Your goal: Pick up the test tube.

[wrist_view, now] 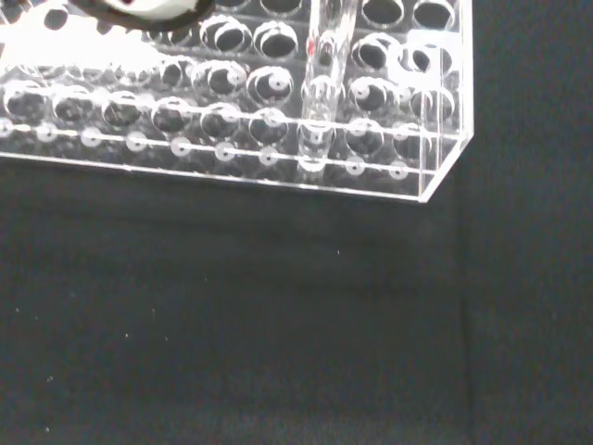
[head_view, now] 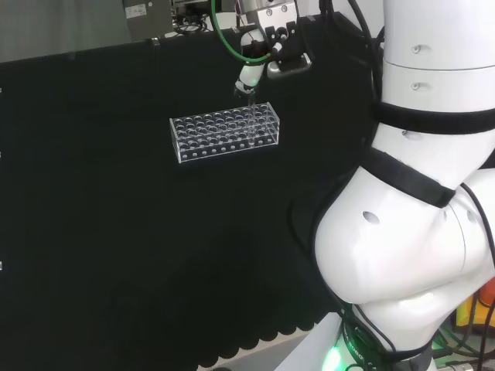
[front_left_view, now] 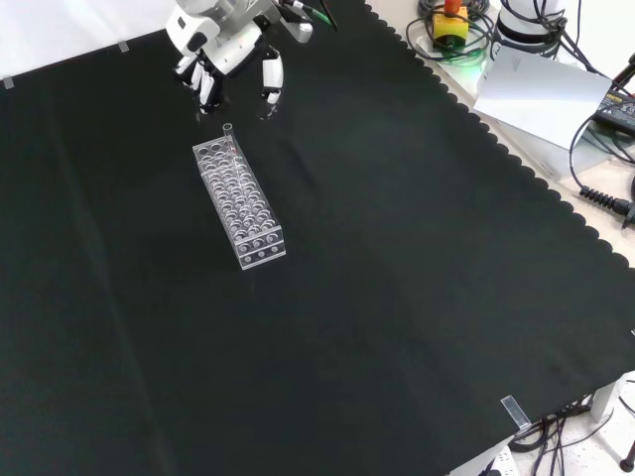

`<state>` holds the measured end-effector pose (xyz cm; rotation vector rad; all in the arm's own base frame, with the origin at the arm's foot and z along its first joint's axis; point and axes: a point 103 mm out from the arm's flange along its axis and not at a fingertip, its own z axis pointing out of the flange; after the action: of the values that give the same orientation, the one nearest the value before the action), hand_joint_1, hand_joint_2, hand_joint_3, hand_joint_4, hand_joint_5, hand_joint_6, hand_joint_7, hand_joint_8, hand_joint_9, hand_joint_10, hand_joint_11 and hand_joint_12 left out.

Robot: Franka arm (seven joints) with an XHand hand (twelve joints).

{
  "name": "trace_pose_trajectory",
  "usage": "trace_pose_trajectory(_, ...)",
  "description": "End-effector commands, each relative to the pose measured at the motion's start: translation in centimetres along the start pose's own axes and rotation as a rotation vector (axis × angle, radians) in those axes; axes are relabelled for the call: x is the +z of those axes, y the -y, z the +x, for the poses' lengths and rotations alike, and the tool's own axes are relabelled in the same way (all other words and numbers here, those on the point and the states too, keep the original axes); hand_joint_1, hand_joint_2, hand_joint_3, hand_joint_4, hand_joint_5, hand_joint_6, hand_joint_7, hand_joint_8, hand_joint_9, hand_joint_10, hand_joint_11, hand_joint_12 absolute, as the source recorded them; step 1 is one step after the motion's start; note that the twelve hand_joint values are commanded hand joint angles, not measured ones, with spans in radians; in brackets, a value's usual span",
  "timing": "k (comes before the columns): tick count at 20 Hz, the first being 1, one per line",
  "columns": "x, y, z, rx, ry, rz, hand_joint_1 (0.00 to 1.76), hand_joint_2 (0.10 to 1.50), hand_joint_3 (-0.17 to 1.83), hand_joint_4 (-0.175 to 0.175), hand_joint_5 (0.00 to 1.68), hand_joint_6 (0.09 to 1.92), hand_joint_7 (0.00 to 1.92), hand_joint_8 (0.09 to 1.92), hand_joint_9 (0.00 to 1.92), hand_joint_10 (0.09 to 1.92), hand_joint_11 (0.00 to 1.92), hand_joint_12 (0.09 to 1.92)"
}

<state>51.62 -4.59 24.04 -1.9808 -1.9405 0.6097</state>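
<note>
Front view: a clear test-tube rack (front_left_view: 239, 203) lies on the black cloth (front_left_view: 397, 278), long axis running from 11 to 5 o'clock. One clear test tube (front_left_view: 228, 135) stands upright in a hole at the rack's 11 o'clock end, its mouth above the top plate. The hand (front_left_view: 223, 55) hangs just beyond that end, fingers (front_left_view: 270, 77) pointing down and spread, apparently clear of the tube and holding nothing. Wrist view: the tube sits near the rack's corner.
</note>
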Motion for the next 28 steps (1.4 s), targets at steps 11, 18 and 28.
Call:
trace_pose_trajectory(11,3.0,-1.4,0.5,0.007,0.057,0.065,0.80,0.71,0.52,-0.087,0.53,0.37,0.79,0.86,0.60,0.78,0.00,1.58)
trace_pose_trajectory(18,3.5,-2.2,0.5,0.023,0.072,0.066,0.83,0.69,0.53,-0.075,0.53,0.49,0.80,0.85,0.62,0.77,0.01,1.57)
trace_pose_trajectory(28,3.8,-4.0,0.9,0.060,0.037,-0.029,0.92,0.65,0.60,-0.096,0.70,0.67,1.10,0.80,0.87,0.68,0.21,1.49)
